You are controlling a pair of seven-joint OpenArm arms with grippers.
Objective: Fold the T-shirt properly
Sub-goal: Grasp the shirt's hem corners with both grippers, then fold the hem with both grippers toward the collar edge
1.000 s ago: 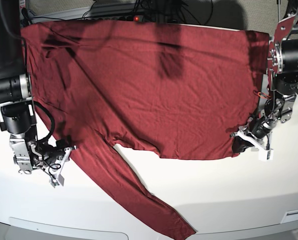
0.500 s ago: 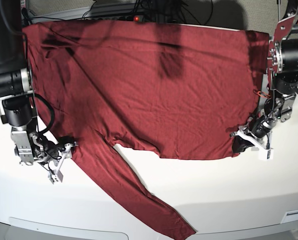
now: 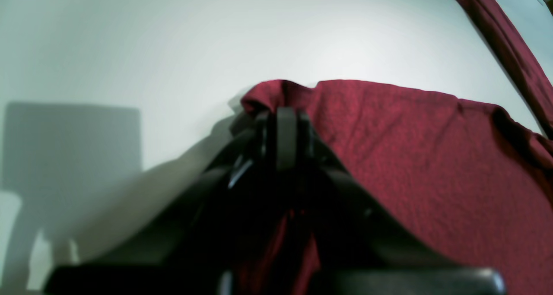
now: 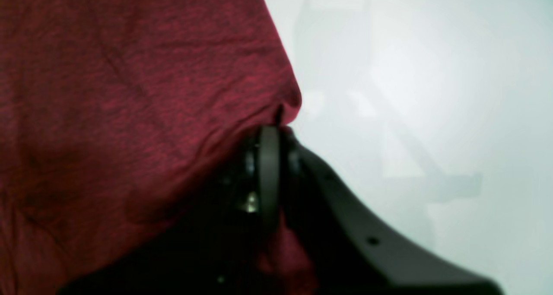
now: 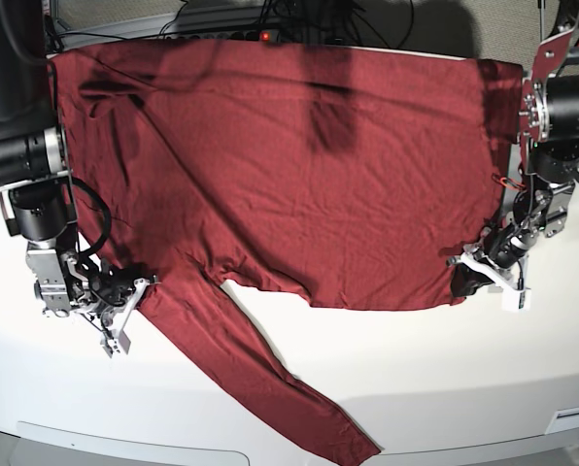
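Since a second ago the right gripper [image 5: 124, 291] has slid in and clamped the T-shirt [image 5: 299, 165] spread on the table [image 5: 445, 388], left gripper [image 5: 469, 277] pinching its hem corner — thin fabric could slip from either pinch when lifted.

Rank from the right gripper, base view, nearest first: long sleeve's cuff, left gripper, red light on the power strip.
1. Cuff of the maroon T-shirt's long sleeve, front edge, centre.
2. Red light, back edge.
3. Left gripper, opposite side.

Right gripper sits at the image's left.
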